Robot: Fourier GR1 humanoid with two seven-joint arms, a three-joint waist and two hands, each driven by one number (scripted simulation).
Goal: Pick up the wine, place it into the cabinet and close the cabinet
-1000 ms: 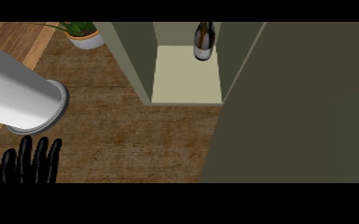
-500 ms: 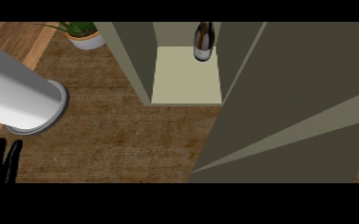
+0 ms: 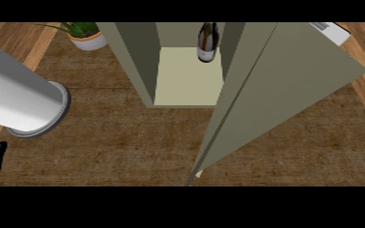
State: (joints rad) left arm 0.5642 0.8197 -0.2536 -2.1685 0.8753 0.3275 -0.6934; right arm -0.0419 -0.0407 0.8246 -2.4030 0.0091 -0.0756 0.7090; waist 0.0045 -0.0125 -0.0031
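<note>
The dark wine bottle [image 3: 207, 42] stands upright at the back of the olive cabinet [image 3: 187, 84], on its pale floor. The cabinet's door [image 3: 285, 92] hangs partly swung, a wide olive panel that covers the right of the view and narrows to a point near the lower edge. No hand touches the bottle. A grey-white cylinder stands at the left edge. Of my left hand [image 3: 2, 155] only a black sliver shows below it. My right hand is hidden.
A potted plant [image 3: 83, 34] stands at the back left of the wooden counter [image 3: 121, 145]. A white object [image 3: 330, 32] peeks out at the back right, behind the door.
The door has swung, so counter now shows to its right where the panel filled the view. My left hand has slid off the lower left edge almost entirely.
</note>
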